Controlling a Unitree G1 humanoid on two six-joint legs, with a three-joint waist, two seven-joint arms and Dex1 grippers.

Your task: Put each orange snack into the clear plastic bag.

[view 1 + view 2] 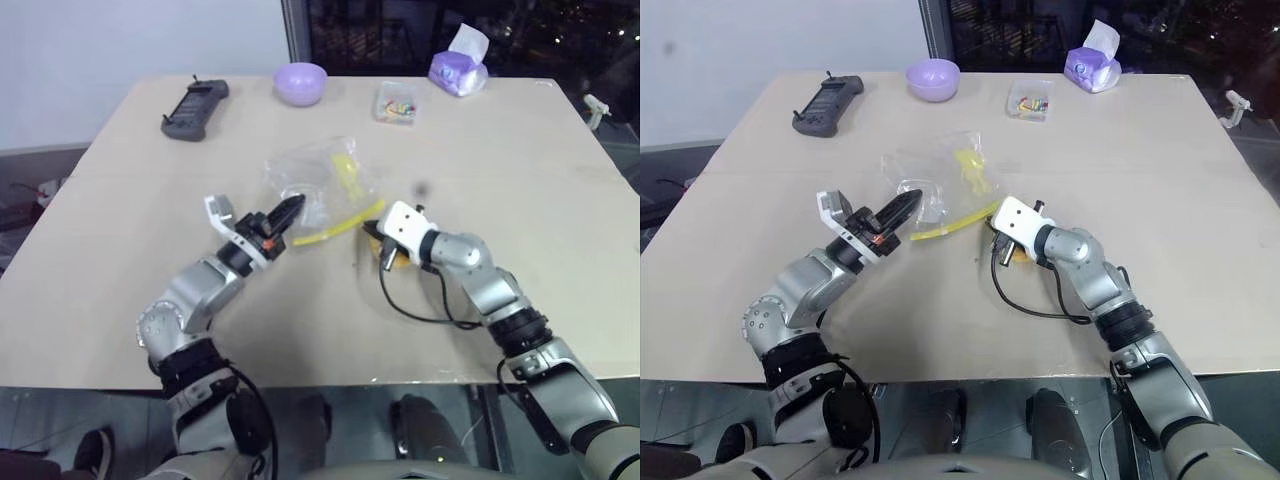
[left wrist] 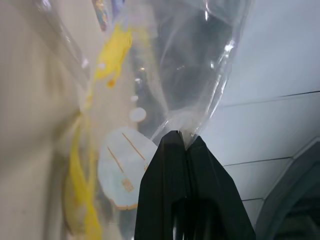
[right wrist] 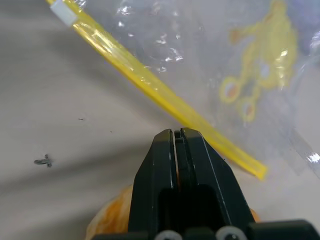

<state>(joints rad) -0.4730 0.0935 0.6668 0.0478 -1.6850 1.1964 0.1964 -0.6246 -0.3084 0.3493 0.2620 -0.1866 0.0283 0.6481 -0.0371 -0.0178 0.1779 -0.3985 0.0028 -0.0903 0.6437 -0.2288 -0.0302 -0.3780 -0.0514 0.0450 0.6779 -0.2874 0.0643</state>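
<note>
The clear plastic bag (image 1: 325,180) lies crumpled at the table's middle, its yellow seal strip (image 1: 340,225) on the near side. My left gripper (image 1: 293,208) is shut on the bag's near edge and holds the film up; the left wrist view shows the pinched plastic at my fingertips (image 2: 182,137). The orange snack (image 1: 392,258) sits on the table just right of the strip. My right gripper (image 3: 176,135) hangs over it, pointing at the strip. Its fingers are shut with nothing seen between them, and the snack (image 3: 110,220) shows beneath them.
Along the far side of the table (image 1: 120,200) stand a black controller (image 1: 195,108), a purple bowl (image 1: 300,83), a small clear box of colourful bits (image 1: 396,103) and a purple tissue pack (image 1: 458,68). A black cable (image 1: 420,312) loops on the table below my right wrist.
</note>
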